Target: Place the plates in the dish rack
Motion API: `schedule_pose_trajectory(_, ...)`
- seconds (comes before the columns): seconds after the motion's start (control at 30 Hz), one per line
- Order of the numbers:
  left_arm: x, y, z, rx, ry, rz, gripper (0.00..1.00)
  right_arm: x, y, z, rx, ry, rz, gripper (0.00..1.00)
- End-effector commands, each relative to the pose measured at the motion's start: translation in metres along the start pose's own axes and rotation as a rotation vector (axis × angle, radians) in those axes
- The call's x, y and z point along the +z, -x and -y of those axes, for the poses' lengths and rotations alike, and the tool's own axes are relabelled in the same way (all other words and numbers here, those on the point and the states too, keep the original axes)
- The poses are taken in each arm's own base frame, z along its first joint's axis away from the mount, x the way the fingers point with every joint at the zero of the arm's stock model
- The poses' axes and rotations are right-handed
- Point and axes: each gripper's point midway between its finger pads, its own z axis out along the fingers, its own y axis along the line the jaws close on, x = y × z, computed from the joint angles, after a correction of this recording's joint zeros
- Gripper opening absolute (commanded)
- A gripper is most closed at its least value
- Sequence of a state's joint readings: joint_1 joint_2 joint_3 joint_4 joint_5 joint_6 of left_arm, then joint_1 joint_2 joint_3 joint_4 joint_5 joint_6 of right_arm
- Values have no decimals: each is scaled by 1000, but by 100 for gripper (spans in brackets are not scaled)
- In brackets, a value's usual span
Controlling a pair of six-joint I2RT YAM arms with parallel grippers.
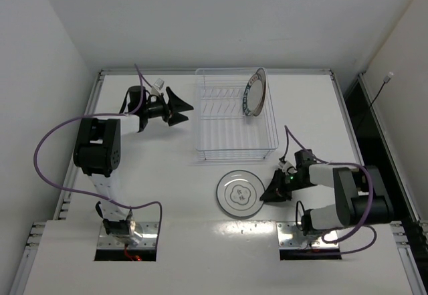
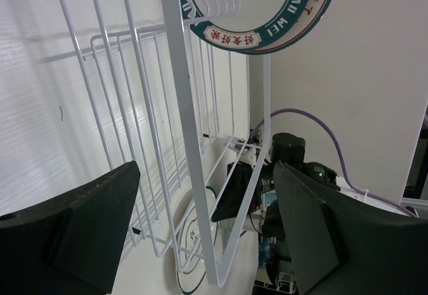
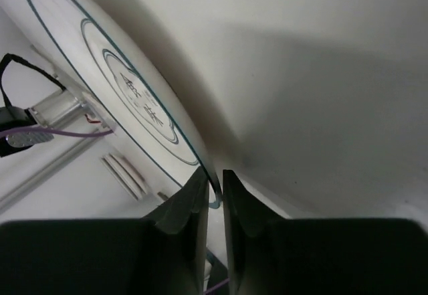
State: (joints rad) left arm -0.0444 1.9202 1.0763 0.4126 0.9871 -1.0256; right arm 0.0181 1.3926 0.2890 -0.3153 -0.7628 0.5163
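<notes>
The clear dish rack (image 1: 234, 118) stands at the table's middle back. A white plate with a dark patterned rim (image 1: 255, 92) stands upright in its right end; it also shows in the left wrist view (image 2: 267, 21). A white plate with a thin dark ring and a small centre motif (image 1: 239, 192) lies on the table in front of the rack. My right gripper (image 1: 271, 192) is shut on its right rim, and the wrist view shows the rim (image 3: 215, 174) pinched between the fingers. My left gripper (image 1: 175, 106) is open and empty, just left of the rack. The orange sunburst plate is out of view.
The left wrist view looks through the rack's wires (image 2: 180, 141) to the ringed plate (image 2: 190, 241) and the right gripper (image 2: 244, 191). White walls close the table at the back and sides. Purple cables loop off both arms.
</notes>
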Motion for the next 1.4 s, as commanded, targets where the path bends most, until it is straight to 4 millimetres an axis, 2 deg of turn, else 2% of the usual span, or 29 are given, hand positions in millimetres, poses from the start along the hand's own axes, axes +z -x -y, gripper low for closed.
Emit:
schedule_pose_trajectory(0.0, -4, 15, 19, 73, -40, 31, 79, 3, 18, -9, -58, 32, 22, 5)
schedule_pose_trajectory(0.03, -4, 14, 20, 73, -45, 23, 79, 2, 20, -11, -58, 32, 22, 0)
schedule_pose_trajectory(0.23, -13, 22, 15, 48, -38, 50, 79, -17, 12, -18, -132, -55, 62, 0)
schedule_pose_trajectory(0.27, -14, 24, 21, 55, -48, 57, 79, -23, 7, -21, -132, -71, 53, 0)
schedule_pose_trajectory(0.4, -26, 34, 16, 41, -39, 102, 79, -60, 17, -58, -204, -111, 205, 0)
schedule_pose_trajectory(0.47, -32, 38, 15, 41, -32, 125, 79, -75, 9, -76, -234, -105, 218, 0)
schedule_pose_trajectory(0.53, -41, 47, 15, 45, -25, 158, 79, -81, 1, -84, -256, -110, 209, 0)
schedule_pose_trajectory(0.57, -41, 47, 15, 45, -25, 158, 79, -91, 2, -96, -282, -98, 253, 0)
schedule_pose_trajectory(0.6, -44, 50, 14, 43, -22, 166, 79, -100, 0, -95, -276, -129, 271, 0)
schedule_pose_trajectory(0.63, -44, 50, 14, 43, -22, 167, 79, -107, -1, -103, -299, -127, 294, 0)
schedule_pose_trajectory(0.67, -47, 53, 12, 41, -19, 175, 79, -125, 6, -124, -333, -106, 361, 0)
schedule_pose_trajectory(0.7, -47, 54, 11, 41, -14, 183, 79, -136, 11, -129, -341, -131, 406, 0)
schedule_pose_trajectory(0.73, -47, 54, 12, 31, -15, 183, 79, -147, 18, -139, -359, -133, 449, 0)
schedule_pose_trajectory(0.77, -47, 52, 9, 23, -11, 180, 79, -170, 25, -163, -394, -120, 522, 0)
schedule_pose_trajectory(0.8, -47, 52, 9, 23, -11, 180, 79, -179, 42, -166, -382, -177, 573, 0)
schedule_pose_trajectory(0.83, -47, 53, 11, 19, -16, 183, 79, -191, 55, -179, -403, -184, 635, 0)
schedule_pose_trajectory(0.87, -47, 50, 8, 1, -14, 180, 79, -211, 67, -201, -435, -176, 717, 0)
schedule_pose_trajectory(0.9, -47, 53, 9, 13, -15, 192, 79, -225, 85, -205, -423, -227, 800, 0)
schedule_pose_trajectory(0.93, -47, 53, 9, 13, -15, 192, 79, -236, 106, -224, -435, -236, 857, 0)
schedule_pose_trajectory(1.0, -48, 55, 12, 21, -14, 203, 79, -245, 135, -234, -437, -302, 945, 0)
schedule_pose_trajectory(1.03, -52, 58, 11, 25, 0, 219, 79, -239, 157, -249, -459, -324, 970, 0)
schedule_pose_trajectory(1.1, -55, 58, 12, 45, 37, 225, 79, -239, 187, -250, -449, -436, 1030, 0)
schedule_pose_trajectory(1.13, -57, 62, 11, 60, 68, 248, 79, -244, 200, -264, -459, -448, 1074, 0)
schedule_pose_trajectory(1.17, -60, 63, 7, 84, 119, 248, 79, -227, 221, -259, -460, -537, 1063, 0)
schedule_pose_trajectory(1.2, -67, 73, 12, 122, 171, 302, 79, -231, 231, -271, -460, -548, 1093, 0)
schedule_pose_trajectory(1.27, -79, 83, 14, 172, 262, 363, 79, -224, 251, -276, -455, -612, 1122, 0)
schedule_pose_trajectory(1.3, -87, 84, 12, 195, 326, 379, 79, -213, 267, -282, -453, -638, 1122, 0)
schedule_pose_trajectory(1.33, -104, 98, 21, 237, 395, 477, 79, -213, 277, -282, -440, -669, 1142, 0)
schedule_pose_trajectory(1.37, -113, 102, 25, 256, 433, 519, 79, -205, 280, -287, -451, -683, 1136, 0)
